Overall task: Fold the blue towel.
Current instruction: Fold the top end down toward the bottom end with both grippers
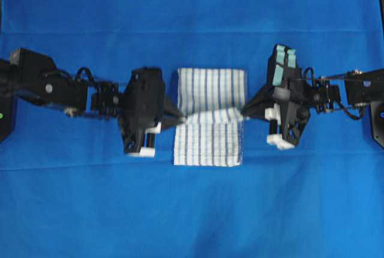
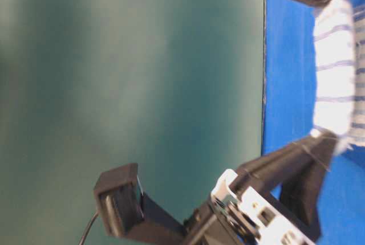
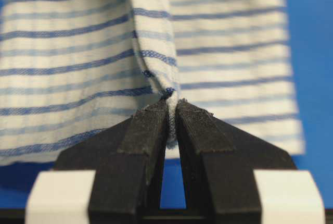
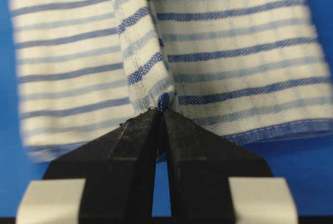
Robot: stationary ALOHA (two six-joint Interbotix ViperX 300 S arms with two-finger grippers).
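Note:
The blue towel (image 1: 210, 116), white with dark and light blue stripes, lies in the middle of the table, partly folded over itself. My left gripper (image 1: 180, 116) is shut on its left edge, and my right gripper (image 1: 244, 114) is shut on its right edge. Between them a lifted fold of cloth runs across the towel's middle. In the left wrist view the black fingers (image 3: 151, 125) pinch a raised ridge of the towel (image 3: 156, 52). The right wrist view shows the same: fingers (image 4: 179, 130) clamped on a pinched ridge of the towel (image 4: 140, 62). The table-level view catches the lifted cloth (image 2: 333, 68) at the right.
A plain solid-blue covering (image 1: 192, 210) spreads over the whole table. Both black arms (image 1: 54, 87) (image 1: 354, 93) reach in from the left and right sides. A dark green wall (image 2: 142, 85) fills the table-level view.

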